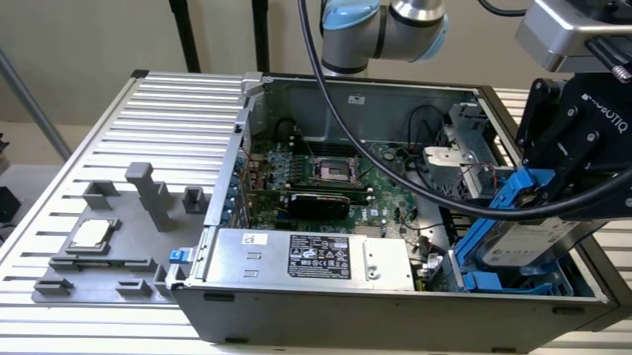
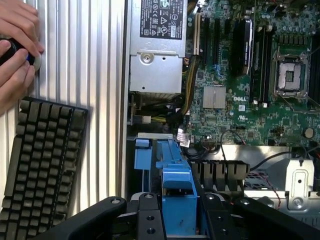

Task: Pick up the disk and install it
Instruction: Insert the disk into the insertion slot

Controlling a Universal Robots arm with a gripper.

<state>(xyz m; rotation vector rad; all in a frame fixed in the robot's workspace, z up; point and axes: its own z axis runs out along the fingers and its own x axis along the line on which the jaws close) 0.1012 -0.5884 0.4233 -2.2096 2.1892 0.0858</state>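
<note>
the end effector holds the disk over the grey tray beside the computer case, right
No: the end effector holds the disk inside the open computer case, at the exterior view's right, not over the grey tray. The exterior view shows it.

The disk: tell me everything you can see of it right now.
The disk is a flat, rectangular, silver-grey metal drive with a white label, framed by bright blue plastic rails. It hangs tilted. Its upper end sits in the black pincer, which grips the blue rail from both sides. Its lower end dips toward the blue-lined bay at the exterior view's right corner of the open grey computer case. I cannot tell whether it touches the bay.
</note>
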